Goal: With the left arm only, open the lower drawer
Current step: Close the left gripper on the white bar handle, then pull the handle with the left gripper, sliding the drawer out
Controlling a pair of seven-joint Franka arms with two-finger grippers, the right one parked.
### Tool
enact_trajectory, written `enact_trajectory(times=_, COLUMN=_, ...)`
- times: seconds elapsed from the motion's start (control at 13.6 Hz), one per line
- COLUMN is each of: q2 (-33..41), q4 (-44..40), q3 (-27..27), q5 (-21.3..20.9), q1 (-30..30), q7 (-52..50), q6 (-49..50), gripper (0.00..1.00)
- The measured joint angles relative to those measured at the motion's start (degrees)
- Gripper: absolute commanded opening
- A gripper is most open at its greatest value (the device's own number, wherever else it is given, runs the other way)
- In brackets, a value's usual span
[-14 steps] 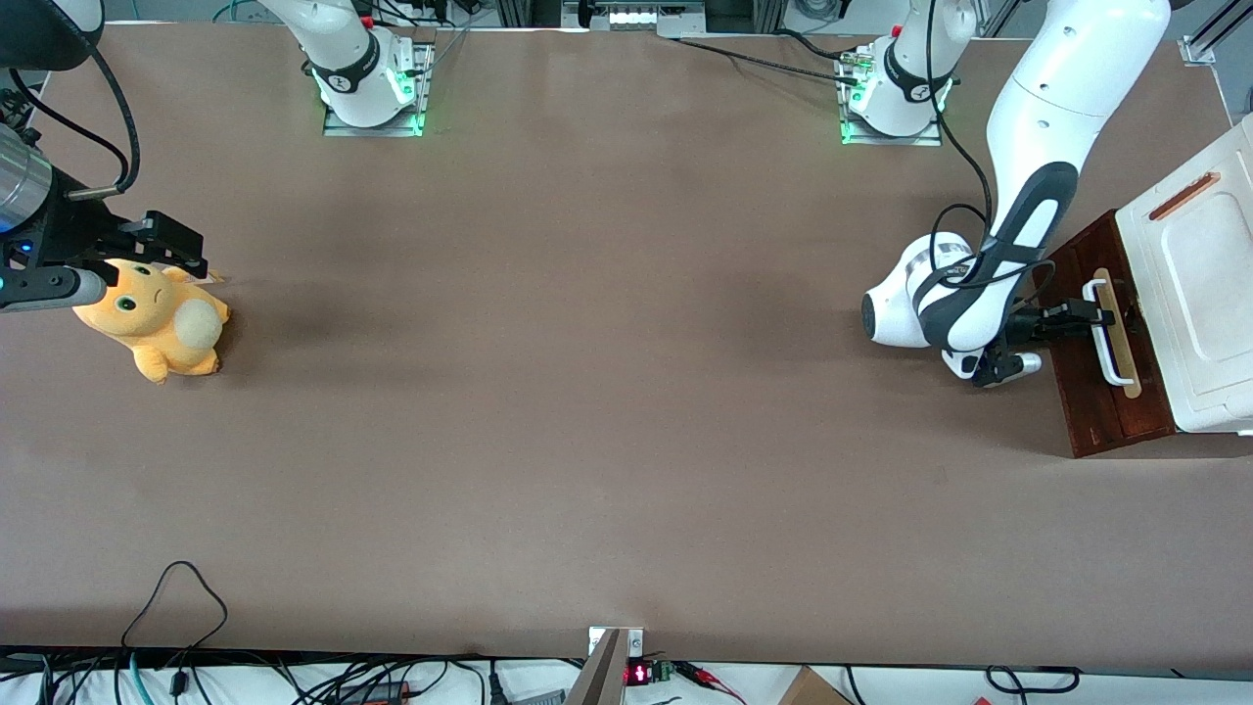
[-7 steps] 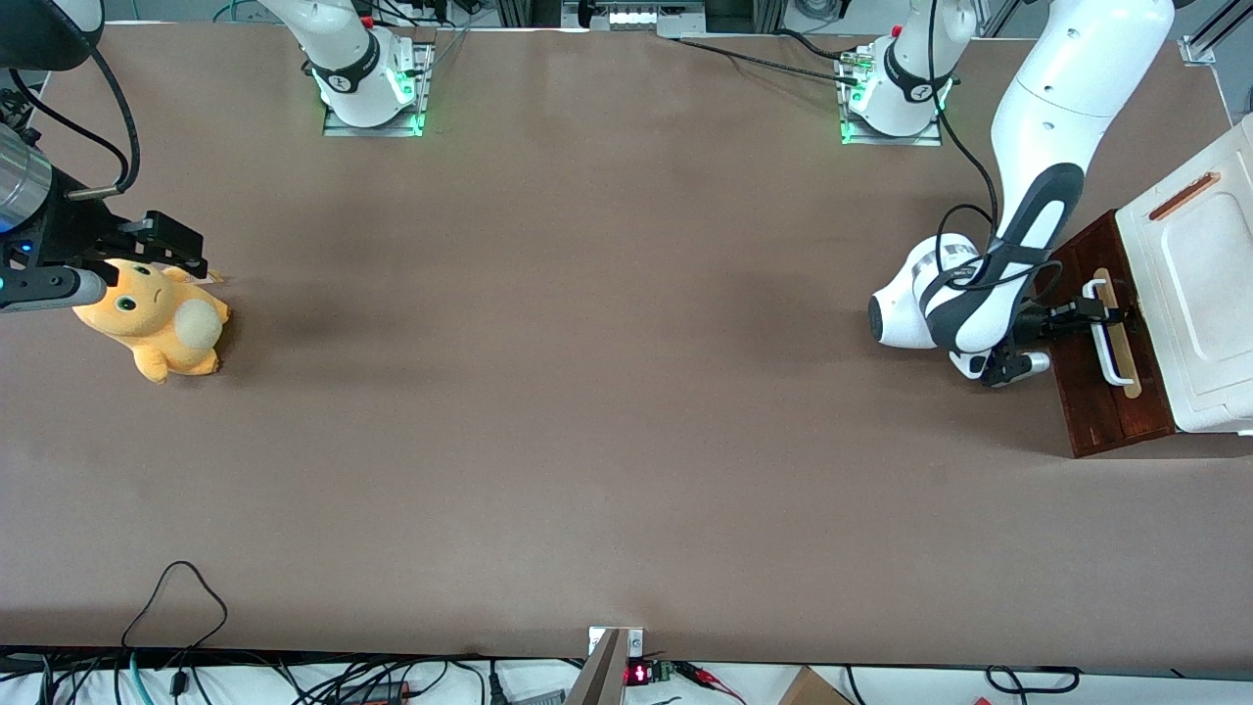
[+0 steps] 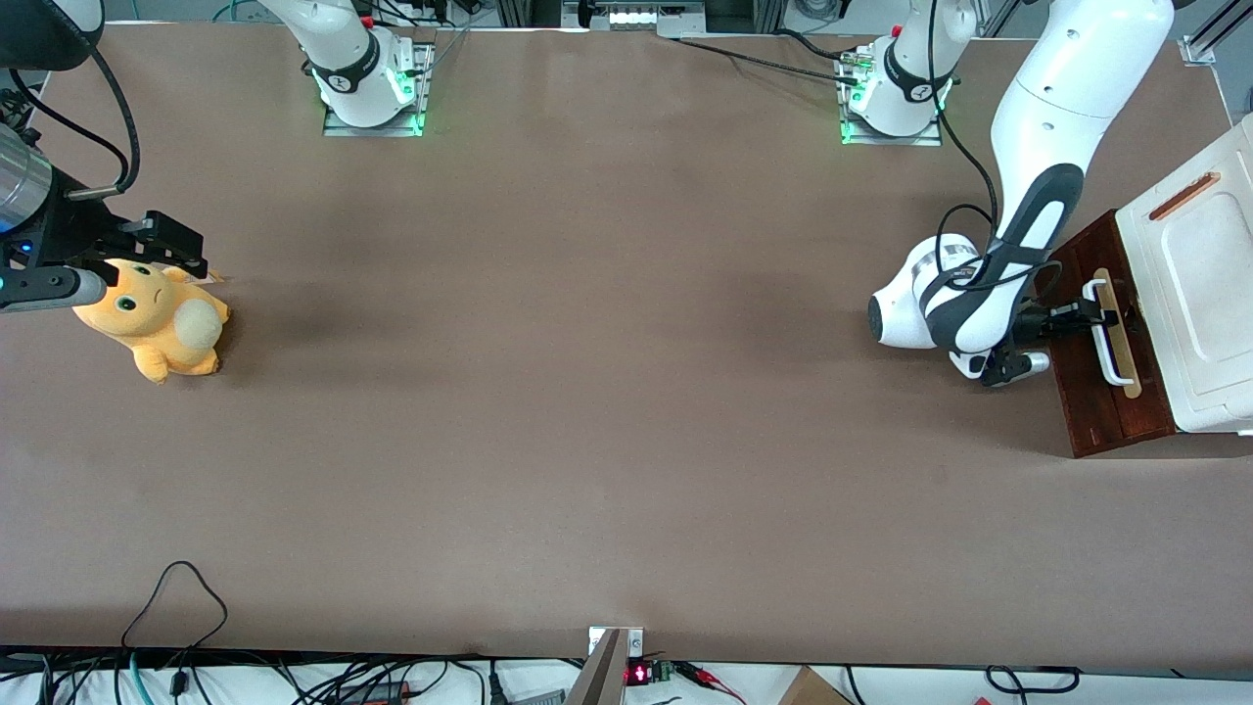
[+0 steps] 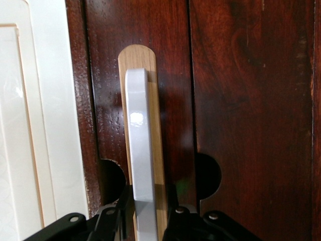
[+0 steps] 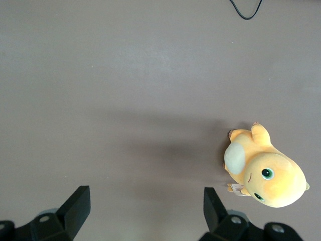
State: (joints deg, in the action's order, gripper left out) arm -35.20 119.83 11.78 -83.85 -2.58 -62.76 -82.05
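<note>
Since a second ago, the left arm point(image 3: 1018, 225) has been creeping toward the cabinet, and over the last half second it is barely shifting. Its claw point(image 3: 1094, 316) is sitting at the white bar handle point(image 4: 140, 155) of the lower drawer point(image 3: 1101, 343), with fingers point(image 4: 111, 219) straddling the bar on both sides; I am judging them closed on it, though the contact itself is out of view. The drawer front is lying just beside the white cabinet top point(image 3: 1199, 284), at the working arm's end of the table point(image 3: 587, 392).

To do this well, I am planning a straight pull along the drawer's travel, keeping the wrist square so the bar is not twisting out. Bare table is stretching toward the parked arm's end, so room for the pull is looking ample. The plush toy point(image 3: 157, 323) is lying well apart.
</note>
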Motion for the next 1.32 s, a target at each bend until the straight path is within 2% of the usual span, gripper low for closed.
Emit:
enact_trajectory(times=0.22, q2=-0.1, q4=0.1, q3=-0.3, q5=0.0, q1=0.0, q7=0.0, q6=0.0, gripper=0.32)
enact_trajectory(times=0.73, q2=-0.1, q4=0.0, q3=-0.4, q5=-0.3, q1=0.1, q7=-1.0, q6=0.8, gripper=0.00)
enact_trajectory(times=1.32, q2=-0.4, q4=0.2, q3=-0.4, q5=-0.4, q1=1.3, q7=-1.4, q6=1.4, gripper=0.00)
